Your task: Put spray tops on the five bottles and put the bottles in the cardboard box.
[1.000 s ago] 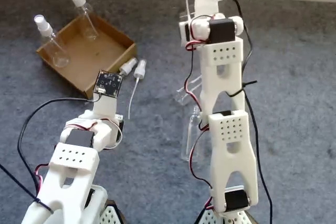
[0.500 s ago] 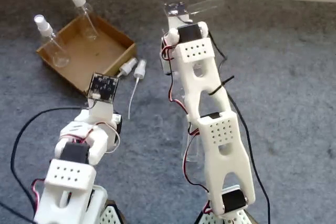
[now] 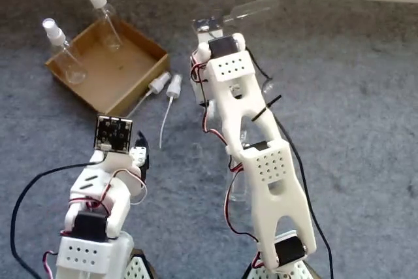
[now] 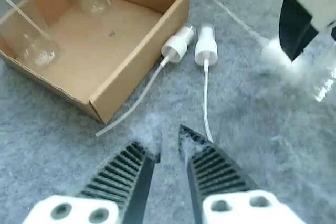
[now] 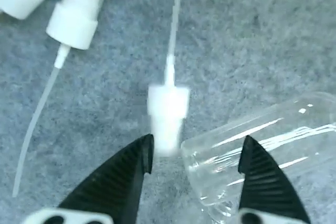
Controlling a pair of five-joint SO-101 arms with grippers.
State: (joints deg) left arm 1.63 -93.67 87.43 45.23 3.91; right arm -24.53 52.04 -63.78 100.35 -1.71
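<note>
With the left end effector barely parted, the right end effector gapes wide.

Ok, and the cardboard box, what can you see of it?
The cardboard box is a shallow, open-topped brown tray, lying flat on the grey carpet. One bottle with a white spray top stands in one corner, a second bottle in another. Two loose spray tops lie on the carpet just outside one wall; contact is unclear.
</note>
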